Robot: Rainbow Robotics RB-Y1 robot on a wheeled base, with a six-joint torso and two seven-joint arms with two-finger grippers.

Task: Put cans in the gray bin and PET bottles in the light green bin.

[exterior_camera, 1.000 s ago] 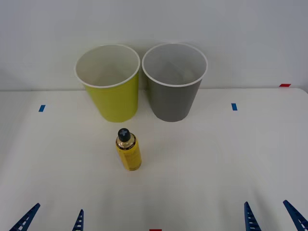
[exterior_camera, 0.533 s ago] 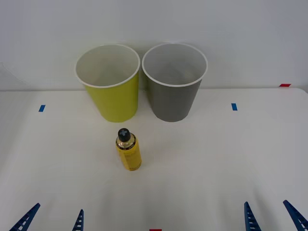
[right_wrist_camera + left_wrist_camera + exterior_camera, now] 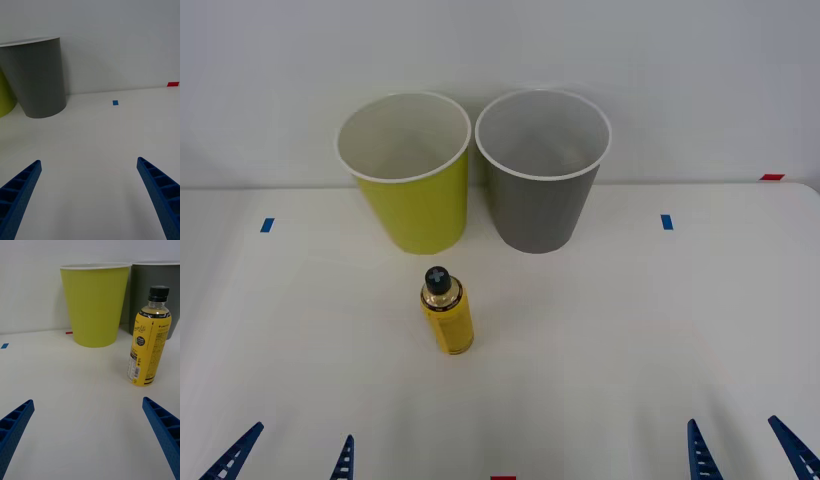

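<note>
A small yellow PET bottle (image 3: 447, 311) (image 3: 150, 337) with a black cap stands upright on the white table, just in front of the light green bin (image 3: 408, 170) (image 3: 94, 303). The gray bin (image 3: 541, 168) (image 3: 35, 76) (image 3: 155, 292) stands right beside the green one, on its right. Both bins look empty inside. My left gripper (image 3: 288, 459) (image 3: 90, 442) is open at the near left edge, well short of the bottle. My right gripper (image 3: 750, 452) (image 3: 90, 198) is open at the near right edge, nothing between its fingers. No cans are in view.
Small blue tape marks (image 3: 267, 225) (image 3: 666, 221) lie on the table left and right of the bins. A red mark (image 3: 772, 177) sits at the far right edge, another (image 3: 502, 478) at the near edge. A plain wall stands behind the bins.
</note>
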